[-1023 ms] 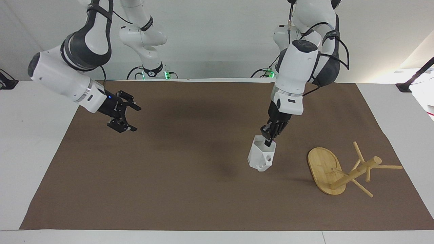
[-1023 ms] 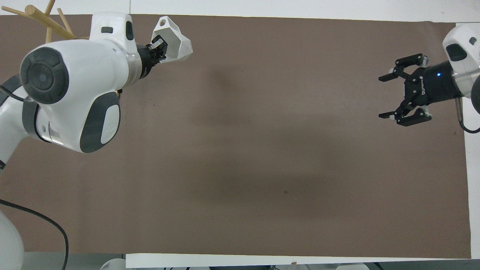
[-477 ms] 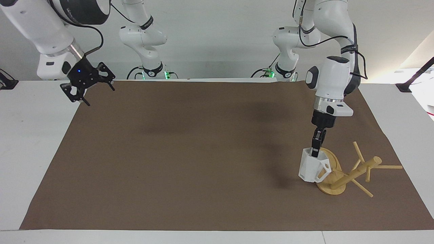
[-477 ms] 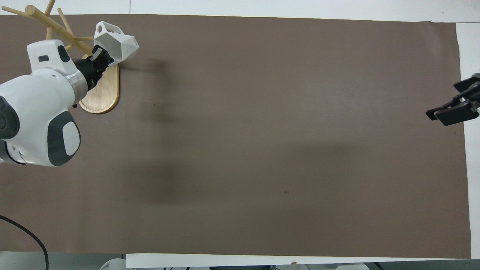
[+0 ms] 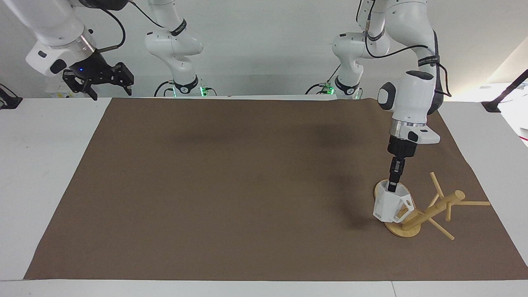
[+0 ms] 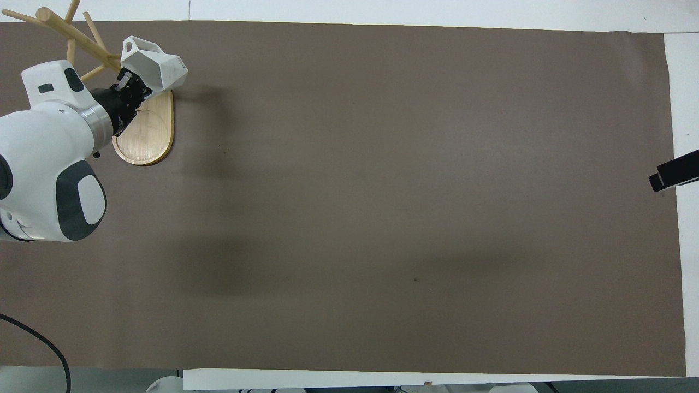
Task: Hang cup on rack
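The white faceted cup point(image 5: 391, 204) hangs upright from my left gripper point(image 5: 392, 186), which is shut on its rim. The cup is over the oval base of the bamboo rack point(image 5: 406, 229), close to the pole, its handle toward the pole. The rack stands upright on its base, its pole point(image 5: 437, 208) rising from it. In the overhead view the cup point(image 6: 155, 64) and left gripper point(image 6: 126, 87) are over the rack's base point(image 6: 147, 136). My right gripper point(image 5: 99, 80) is open and raised over the table's edge at the right arm's end; only a fingertip point(image 6: 674, 173) shows overhead.
A brown mat point(image 5: 231, 185) covers most of the white table point(image 5: 45, 165). The two arm bases stand at the robots' edge.
My left gripper carried the cup from mid-mat to over the rack's base and lowered it a little. My right arm drew back and up toward its end of the table.
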